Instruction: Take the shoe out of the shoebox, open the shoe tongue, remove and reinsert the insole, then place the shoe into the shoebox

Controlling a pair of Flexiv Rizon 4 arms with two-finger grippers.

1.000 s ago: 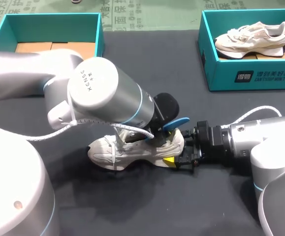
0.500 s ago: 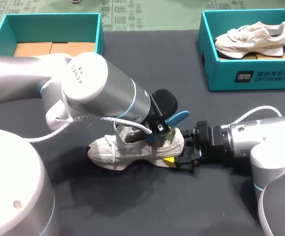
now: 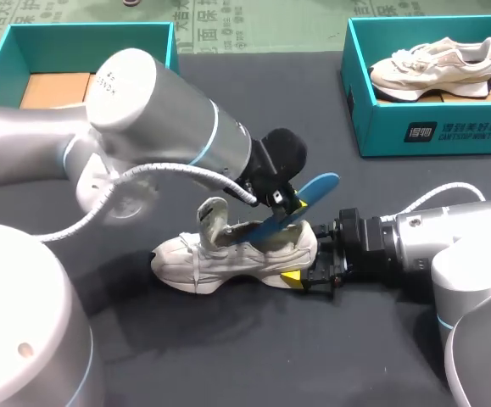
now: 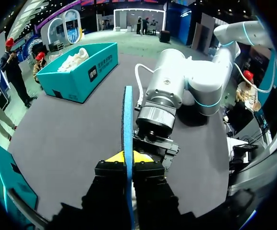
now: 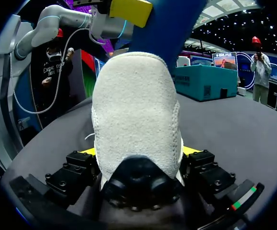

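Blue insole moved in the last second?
Yes. In the head view the blue insole has lifted up and to the right, further out of the shoe, which sits where it was.

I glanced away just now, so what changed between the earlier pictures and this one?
The left jaws, shut on the blue insole, rose, drawing it farther out of the shoe. The right jaws stayed clamped on the heel; the shoe, the left-hand shoebox and the right-hand shoebox did not move.
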